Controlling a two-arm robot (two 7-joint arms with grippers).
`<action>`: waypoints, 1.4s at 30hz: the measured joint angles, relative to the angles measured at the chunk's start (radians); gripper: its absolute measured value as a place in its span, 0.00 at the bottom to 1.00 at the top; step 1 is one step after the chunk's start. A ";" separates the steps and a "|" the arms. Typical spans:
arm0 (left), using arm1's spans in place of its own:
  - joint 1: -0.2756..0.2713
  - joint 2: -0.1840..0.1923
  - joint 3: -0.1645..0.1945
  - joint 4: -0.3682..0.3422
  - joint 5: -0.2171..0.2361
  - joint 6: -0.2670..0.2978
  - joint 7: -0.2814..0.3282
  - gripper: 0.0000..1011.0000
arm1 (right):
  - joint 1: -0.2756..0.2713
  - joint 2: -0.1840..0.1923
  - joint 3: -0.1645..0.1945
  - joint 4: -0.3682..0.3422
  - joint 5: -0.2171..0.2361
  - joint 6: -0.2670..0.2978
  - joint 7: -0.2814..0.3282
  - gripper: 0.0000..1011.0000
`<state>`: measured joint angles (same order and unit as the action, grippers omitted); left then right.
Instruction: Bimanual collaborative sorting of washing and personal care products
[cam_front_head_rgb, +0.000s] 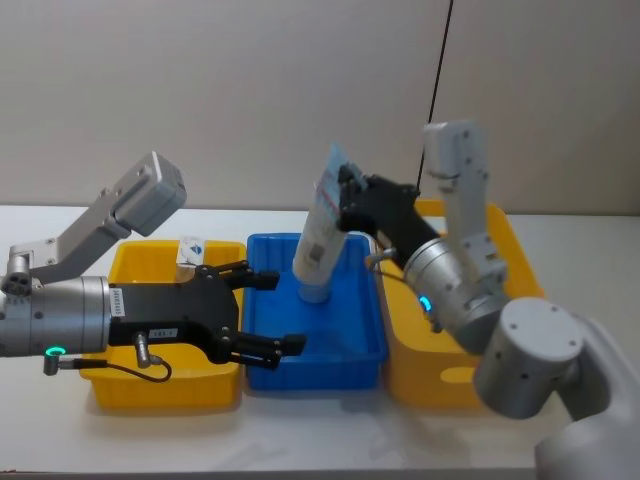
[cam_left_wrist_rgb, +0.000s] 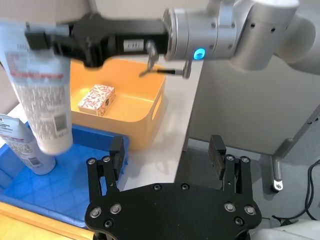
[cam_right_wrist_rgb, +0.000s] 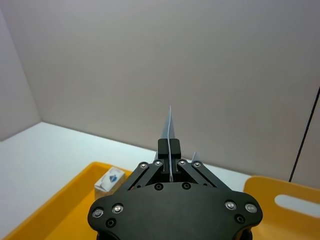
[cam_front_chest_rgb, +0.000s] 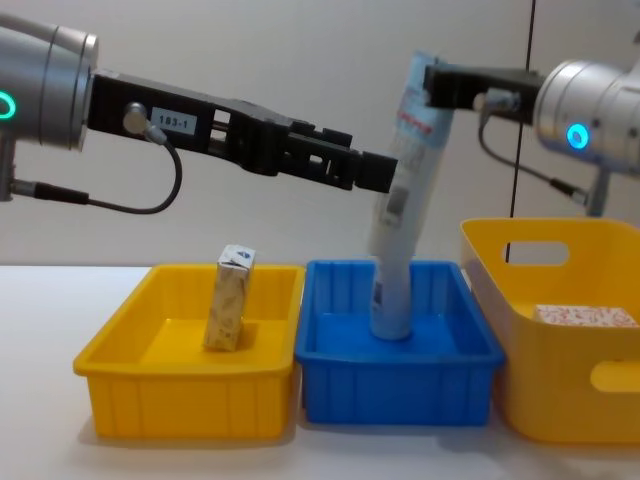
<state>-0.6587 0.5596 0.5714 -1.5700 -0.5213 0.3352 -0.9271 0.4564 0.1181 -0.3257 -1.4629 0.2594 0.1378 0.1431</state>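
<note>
We see three plastic bins standing side by side on the white bench (cam_front_head_rgb: 330, 430): a shallow yellow plastic bin (cam_front_chest_rgb: 130, 335) on the robot's left, a shallow blue plastic bin (cam_front_chest_rgb: 400, 375) in the middle, and a deeper yellow-orange plastic bin with a handle slot (cam_front_chest_rgb: 560, 330) on the right. The right tool (cam_front_head_rgb: 349, 194) reaches in from the right above the blue bin and pinches the flat crimped top end of a tall pale-blue squeeze tube with printed labelling (cam_front_chest_rgb: 408, 180); in the right wrist view the thin edge of that tube rises between its pressed-together fingers (cam_right_wrist_rgb: 170, 150). We read the held tube as tilted, its top leaning toward the right, its lower end above the blue bin. In the left wrist view a second, shorter pale tube (cam_left_wrist_rgb: 22, 145) stands on the blue bin's floor just beside the held one; whether the two touch we cannot tell. The left tool (cam_front_head_rgb: 265, 310) hangs over the boundary between the left yellow bin and the blue bin, its fingers (cam_left_wrist_rgb: 116, 152) spread apart and holding nothing. A small cream carton with a blue mark on its top (cam_front_chest_rgb: 230, 297) stands upright, slightly tilted, in the left yellow bin. A white box with a red floral print (cam_left_wrist_rgb: 97, 99) lies on the floor of the deep yellow-orange bin.
</note>
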 joint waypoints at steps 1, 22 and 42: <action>0.000 0.000 0.000 0.000 0.000 0.000 0.000 0.99 | -0.001 0.002 0.004 -0.006 0.005 0.001 0.004 0.00; 0.000 0.000 0.000 0.000 0.000 0.000 0.000 0.99 | -0.047 0.110 0.133 -0.078 0.032 0.024 0.035 0.00; 0.000 0.000 0.000 0.000 0.000 0.000 0.000 0.99 | -0.076 0.153 0.140 -0.013 -0.030 0.048 0.039 0.00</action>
<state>-0.6587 0.5596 0.5714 -1.5700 -0.5213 0.3351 -0.9271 0.3806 0.2712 -0.1853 -1.4760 0.2298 0.1861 0.1818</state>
